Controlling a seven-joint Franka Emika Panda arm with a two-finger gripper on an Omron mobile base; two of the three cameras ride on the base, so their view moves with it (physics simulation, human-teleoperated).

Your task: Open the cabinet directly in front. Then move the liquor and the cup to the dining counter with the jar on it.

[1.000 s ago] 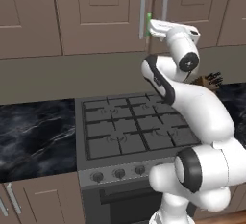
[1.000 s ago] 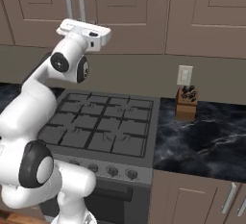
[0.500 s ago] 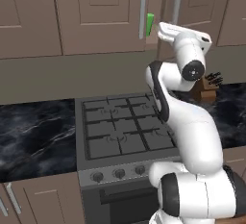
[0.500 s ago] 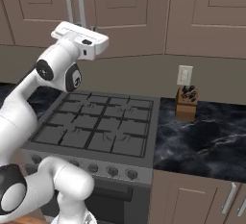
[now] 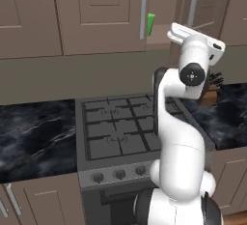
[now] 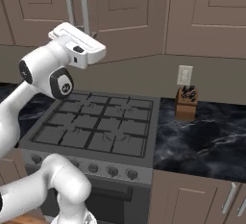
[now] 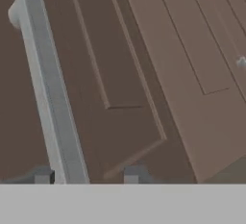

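Left base view: cabinet [image 5: 101, 14] right door ajar, green cup [image 5: 151, 24] visible in the gap | gripper [image 7: 86, 177] jaws parted around silver handle [image 7: 48, 93], grasp uncertain | stove [image 5: 125, 132] below | knife block [image 6: 186, 104] on worktop [image 6: 206, 139].

No text, label, brand, number or sign can be read anywhere in these pictures. The cabinet [image 5: 96, 14] doors are plain recessed panels with bare silver bar handles. The stove [image 6: 96, 131] front carries a row of knobs with no legible markings around them. The wall outlet [image 6: 184, 75] above the knife block [image 6: 186, 104] is a blank pale plate, and the block itself bears no lettering. The green cup [image 5: 151, 23] seen in the gap of the opened door is plain.
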